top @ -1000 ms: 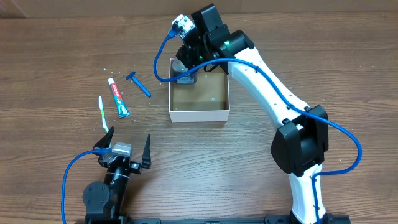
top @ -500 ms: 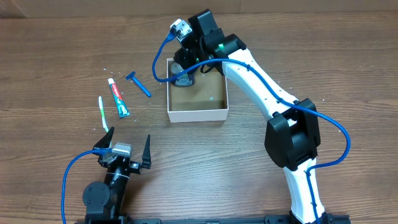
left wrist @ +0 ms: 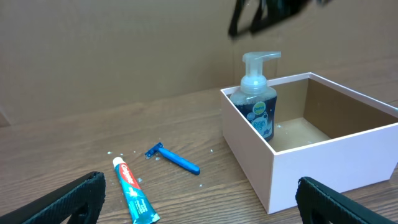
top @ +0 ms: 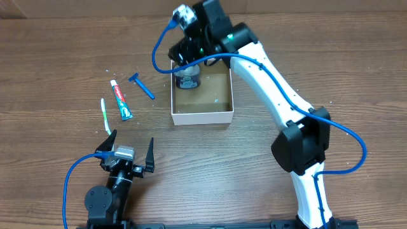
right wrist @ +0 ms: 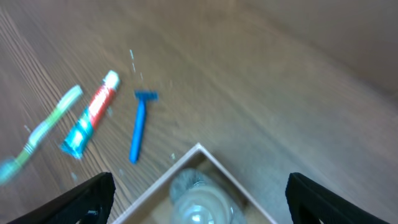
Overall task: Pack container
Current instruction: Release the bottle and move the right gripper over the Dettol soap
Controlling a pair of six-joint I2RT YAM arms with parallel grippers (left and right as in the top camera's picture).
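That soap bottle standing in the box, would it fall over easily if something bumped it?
Probably rather tippy: the soap bottle is tall, with a pump head on top. It stands in a corner of the box, so two walls would likely catch it. The smooth plastic may be slippery, and the liquid inside likely adds weight.

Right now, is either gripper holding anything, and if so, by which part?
Nothing is held. The right gripper is open above the soap bottle, clear of its pump; the bottle stands in the container. The left gripper is open and empty.
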